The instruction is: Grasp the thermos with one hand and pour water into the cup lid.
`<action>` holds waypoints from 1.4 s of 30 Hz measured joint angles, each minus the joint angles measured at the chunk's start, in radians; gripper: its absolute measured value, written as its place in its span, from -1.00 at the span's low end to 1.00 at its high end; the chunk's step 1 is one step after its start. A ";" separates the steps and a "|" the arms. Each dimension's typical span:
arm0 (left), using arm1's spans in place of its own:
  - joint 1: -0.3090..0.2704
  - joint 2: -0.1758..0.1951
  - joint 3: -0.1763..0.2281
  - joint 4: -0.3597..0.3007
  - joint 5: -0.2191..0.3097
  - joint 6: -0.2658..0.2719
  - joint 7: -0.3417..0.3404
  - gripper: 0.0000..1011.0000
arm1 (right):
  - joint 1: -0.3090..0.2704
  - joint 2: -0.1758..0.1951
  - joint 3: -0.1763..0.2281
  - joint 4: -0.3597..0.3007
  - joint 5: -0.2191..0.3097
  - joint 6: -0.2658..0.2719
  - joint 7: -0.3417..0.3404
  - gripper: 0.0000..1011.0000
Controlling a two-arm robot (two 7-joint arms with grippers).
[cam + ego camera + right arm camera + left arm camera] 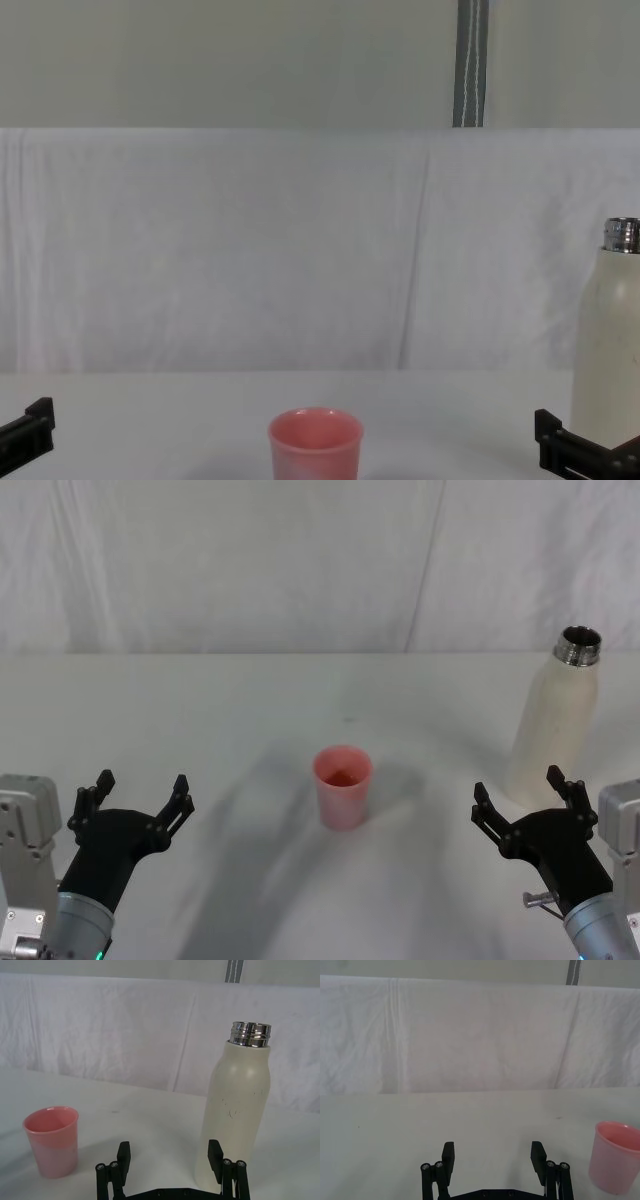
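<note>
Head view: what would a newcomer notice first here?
The tall cream thermos with its open steel neck, standing upright on the white table at the far right. Next, the pink cup upright at the centre. Both grippers sit near the front edge, open: left gripper, right gripper just before the thermos.

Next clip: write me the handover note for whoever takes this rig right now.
Left end effector: open, low at the near left, holding nothing.
Right end effector: open, low at the near right, just short of the thermos.
Thermos: upright at the right, uncapped, untouched.
Cup lid: upright at centre.
Done: nothing.
Left: grasp the thermos, tilt it over the cup lid, pour.
</note>
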 joint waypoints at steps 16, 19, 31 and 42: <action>0.000 0.000 0.000 0.000 0.000 0.000 0.000 0.98 | 0.000 0.000 0.000 0.000 0.000 0.000 0.000 0.98; 0.000 0.000 0.000 0.000 0.000 0.000 0.000 0.98 | 0.000 0.000 0.000 0.000 0.000 0.000 0.000 0.98; 0.000 0.000 0.000 0.000 0.000 0.000 0.000 0.98 | 0.000 0.000 0.000 0.000 0.000 0.000 0.000 0.98; 0.000 0.000 0.000 0.000 0.000 0.000 0.000 0.98 | 0.000 0.000 0.000 0.000 0.000 0.000 0.000 0.98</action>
